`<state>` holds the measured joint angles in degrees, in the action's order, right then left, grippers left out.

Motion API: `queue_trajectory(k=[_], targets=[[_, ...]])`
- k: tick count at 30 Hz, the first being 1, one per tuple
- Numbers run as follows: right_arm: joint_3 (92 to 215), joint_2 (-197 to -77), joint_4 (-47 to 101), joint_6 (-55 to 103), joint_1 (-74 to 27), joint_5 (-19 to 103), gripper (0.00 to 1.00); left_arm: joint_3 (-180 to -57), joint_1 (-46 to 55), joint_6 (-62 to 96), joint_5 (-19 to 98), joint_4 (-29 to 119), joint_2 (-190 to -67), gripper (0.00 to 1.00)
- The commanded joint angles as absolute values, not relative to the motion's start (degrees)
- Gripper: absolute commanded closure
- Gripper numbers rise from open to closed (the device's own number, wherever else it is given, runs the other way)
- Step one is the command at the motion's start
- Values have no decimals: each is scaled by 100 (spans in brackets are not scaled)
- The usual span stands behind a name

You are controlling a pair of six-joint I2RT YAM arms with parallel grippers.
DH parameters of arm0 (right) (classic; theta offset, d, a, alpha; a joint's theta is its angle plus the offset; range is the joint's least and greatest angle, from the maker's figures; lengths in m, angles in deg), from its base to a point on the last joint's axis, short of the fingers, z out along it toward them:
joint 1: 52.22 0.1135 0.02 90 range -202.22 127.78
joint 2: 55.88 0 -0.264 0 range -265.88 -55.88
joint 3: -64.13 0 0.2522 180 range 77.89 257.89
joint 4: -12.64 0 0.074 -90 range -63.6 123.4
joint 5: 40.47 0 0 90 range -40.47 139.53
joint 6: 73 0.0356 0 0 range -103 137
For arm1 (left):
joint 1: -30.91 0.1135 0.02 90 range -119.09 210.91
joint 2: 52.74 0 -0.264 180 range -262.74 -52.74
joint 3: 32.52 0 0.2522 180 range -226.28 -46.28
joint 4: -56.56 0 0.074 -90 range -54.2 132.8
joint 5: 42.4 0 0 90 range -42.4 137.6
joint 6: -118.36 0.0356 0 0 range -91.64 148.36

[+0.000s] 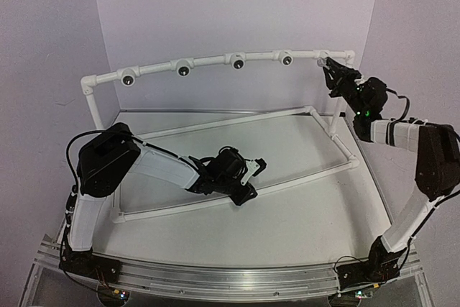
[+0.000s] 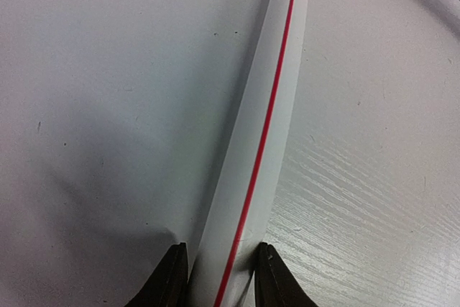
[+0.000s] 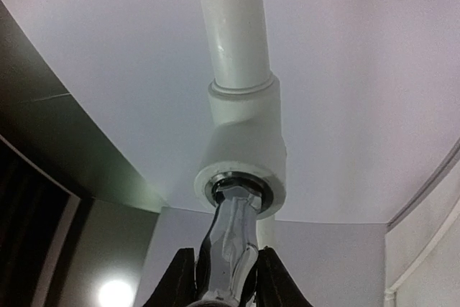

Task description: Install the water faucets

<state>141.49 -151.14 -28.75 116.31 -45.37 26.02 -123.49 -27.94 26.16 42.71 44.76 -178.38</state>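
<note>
Nearest, the left pincer (image 2: 223, 278) is clamped on a white pipe (image 2: 287, 106) lying on the table (image 2: 374, 177); a thin red line (image 2: 267, 134) runs along it, and only the pincer's tips show. Farther back, the right pincer (image 3: 224, 278) grips the water faucet (image 3: 231, 239), whose shiny body rises from between its tips into a white fitting (image 3: 248, 145); the faucet's lower end is cut off.
</note>
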Motion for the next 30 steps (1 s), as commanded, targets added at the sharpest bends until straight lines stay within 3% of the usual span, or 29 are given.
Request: queue_trajectory(k=[1, 3, 4, 7, 13, 15, 18, 21, 26, 28, 30], targets=[[14126, -15345, -4526, 14245, -4478, 3258, 94, -11679, -2851, 2058, 4320, 1758, -18758, 100], [14128, -15145, -4541, 13694, -4569, 3160, 64, -11671, -2850, 2032, 4314, 1764, -18757, 100], [14127, -15117, -4523, 13612, -4584, 3116, 58, -11665, -2850, 2030, 4313, 1770, -18754, 100], [13884, -14635, -4141, 12798, -4793, 2674, 5, -11657, -2849, 2039, 4303, 1783, -18747, 100], [13270, -13547, -2614, 11524, -4999, 2426, 2, -11694, -2850, 2078, 4285, 1741, -18780, 100], [13391, -13039, -936, 10699, -5081, 2292, 2, -11718, -2850, 2088, 4275, 1726, -18797, 100], [14194, -12559, 1839, 8961, -5142, 2641, 2, -11721, -2850, 2097, 4260, 1730, -18803, 100], [15045, -12582, 3640, 7619, -5147, 3070, 2, -11738, -2850, 2113, 4242, 1728, -18817, 100], [16383, -12944, 4566, 4618, -5146, 2656, 2, -11730, -2850, 2132, 4244, 1747, -18817, 100], [17166, -13369, 5256, 2565, -5094, 2188, 2, -11731, -2850, 2125, 4240, 1764, -18817, 100], [17717, -13604, 5850, 1043, -4760, 2766, 2, -11717, -2850, 2138, 4240, 1785, -18802, 100]])
